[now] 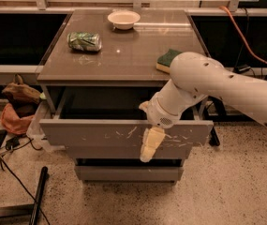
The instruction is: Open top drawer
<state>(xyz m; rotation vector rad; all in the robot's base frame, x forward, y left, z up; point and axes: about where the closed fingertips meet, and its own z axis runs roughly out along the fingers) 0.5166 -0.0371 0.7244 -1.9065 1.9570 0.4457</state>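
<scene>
Table (123,55) with top drawer (91,134) open, contents unseen; end effector (150,142) at front, grip unclear.

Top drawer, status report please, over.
Gripper at the top drawer front edge, right of centre. Drawer pulled well out, dark gap behind its front. Can, bowl, sponge up on the tabletop, nothing blocking.
</scene>
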